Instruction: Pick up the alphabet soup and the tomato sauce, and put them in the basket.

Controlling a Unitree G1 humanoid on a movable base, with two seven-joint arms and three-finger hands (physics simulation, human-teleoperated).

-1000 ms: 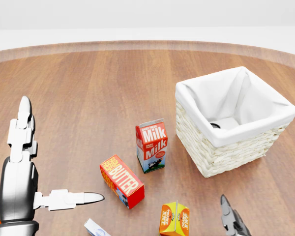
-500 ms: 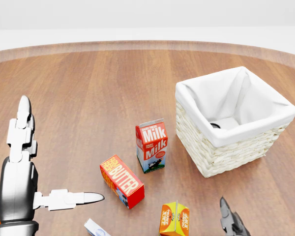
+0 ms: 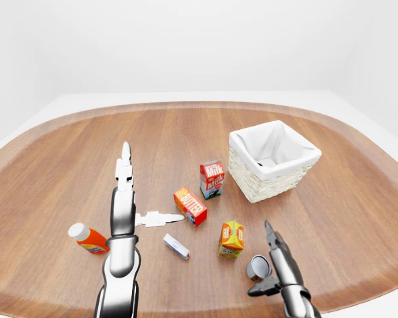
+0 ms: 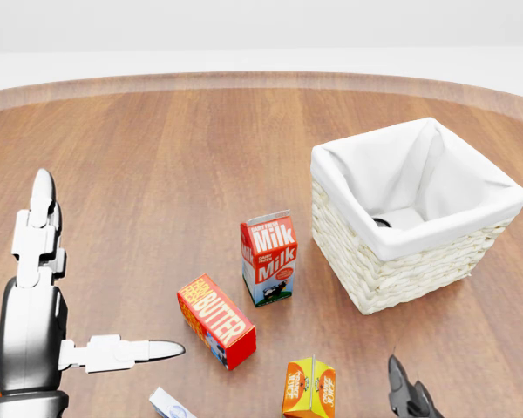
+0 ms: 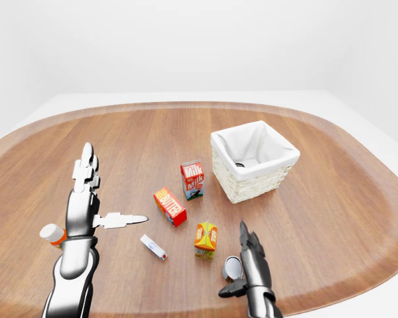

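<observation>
Hands, left hand (image 3: 123, 212) and right hand (image 5: 249, 268), splayed open, butter box, cartons and small white stick between them and basket (image 3: 272, 189).

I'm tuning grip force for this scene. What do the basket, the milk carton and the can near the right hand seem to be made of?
Basket: pale woven wicker by its ribbed weave, lined with soft white cloth folded over the rim. Milk carton: printed paperboard, matte, with a gabled top. Can: apparently metal, with a shiny grey end; its label is hidden.
</observation>
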